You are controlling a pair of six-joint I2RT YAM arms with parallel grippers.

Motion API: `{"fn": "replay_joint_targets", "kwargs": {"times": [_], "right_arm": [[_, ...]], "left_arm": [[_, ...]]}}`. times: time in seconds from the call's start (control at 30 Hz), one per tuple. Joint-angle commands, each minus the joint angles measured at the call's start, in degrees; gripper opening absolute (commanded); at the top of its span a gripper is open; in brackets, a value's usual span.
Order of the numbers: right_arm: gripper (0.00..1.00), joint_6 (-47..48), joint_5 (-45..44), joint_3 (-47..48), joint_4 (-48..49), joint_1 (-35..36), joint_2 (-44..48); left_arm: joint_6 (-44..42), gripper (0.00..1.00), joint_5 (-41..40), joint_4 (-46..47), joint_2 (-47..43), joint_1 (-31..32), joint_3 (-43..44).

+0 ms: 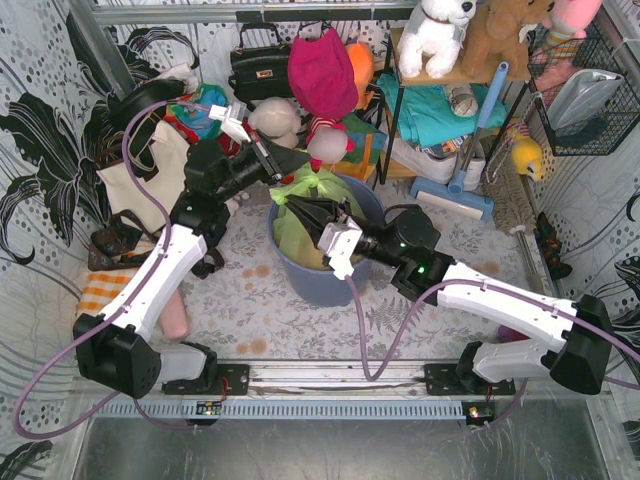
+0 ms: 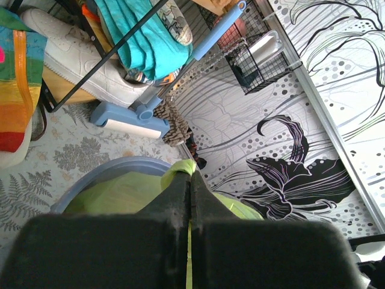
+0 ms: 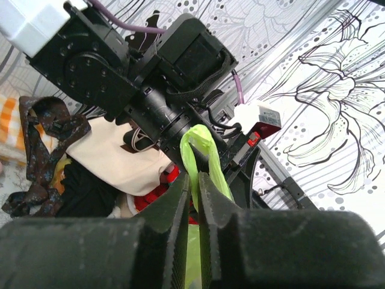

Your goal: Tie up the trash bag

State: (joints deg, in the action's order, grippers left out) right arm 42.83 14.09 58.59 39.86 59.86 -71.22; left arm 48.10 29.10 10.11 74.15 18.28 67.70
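Note:
The light-green trash bag (image 1: 293, 228) sits in the round blue-grey bin (image 1: 330, 285), its top gathered into a peak. My left gripper (image 1: 298, 163) reaches in from the upper left. In the left wrist view it (image 2: 191, 176) is shut, with a fold of the trash bag (image 2: 120, 194) pinched at its tips. My right gripper (image 1: 300, 207) comes from the right, just below the left one. In the right wrist view its jaws (image 3: 199, 179) are closed on a thin green strand of the trash bag (image 3: 203, 143), which loops up against the left arm (image 3: 150, 78).
A white tote bag (image 1: 140, 180) and a dark strap lie at the left. A blue floor sweeper (image 1: 455, 195) leans on a shelf rack of plush toys (image 1: 440, 35) behind the bin. A wire basket (image 1: 590, 100) hangs on the right wall. Patterned curtains enclose the table.

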Motion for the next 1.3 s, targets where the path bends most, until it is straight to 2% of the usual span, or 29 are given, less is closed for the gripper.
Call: {"fn": "replay_joint_targets", "kwargs": {"times": [0.0, 0.07, 0.23, 0.5, 0.63, 0.97, 1.13, 1.27], "right_arm": [[0.08, 3.99, 0.68, 3.40, -2.77, 0.48, -1.45], [0.08, 4.26, 1.21, 4.14, -3.62, 0.52, -2.07], [0.27, 4.62, 0.04, 6.27, -4.03, 0.99, -3.92], [0.30, 7.66, -4.02, 10.18, -3.67, 2.53, -8.17], [0.27, 6.91, 0.37, 10.78, -3.21, 2.59, -9.11], [0.00, -0.81, 16.33, 9.17, -6.53, 2.63, -5.25], [0.00, -5.06, 22.89, 5.71, -9.08, 2.52, -0.58], [0.00, -8.45, 27.50, 2.75, -9.48, 2.53, 4.11]], "left_arm": [[-1.33, 0.00, -0.72, -1.86, -2.17, 0.24, 2.64], [-1.75, 0.00, -0.93, -2.87, -2.50, 0.30, 3.20], [-2.58, 0.00, -1.33, -4.34, -2.93, 0.46, 3.84], [-2.74, 0.00, -1.26, -4.29, -3.47, 0.79, 3.25], [-3.05, 0.00, -1.35, -4.29, -3.38, 0.75, 3.14], [-4.78, 0.00, -1.61, -4.20, -0.56, 0.79, 4.70], [-5.76, 0.00, -2.43, -3.23, 3.46, 0.78, 6.53], [-7.68, 0.00, -3.75, -3.64, 9.24, 0.79, 11.55]]}}
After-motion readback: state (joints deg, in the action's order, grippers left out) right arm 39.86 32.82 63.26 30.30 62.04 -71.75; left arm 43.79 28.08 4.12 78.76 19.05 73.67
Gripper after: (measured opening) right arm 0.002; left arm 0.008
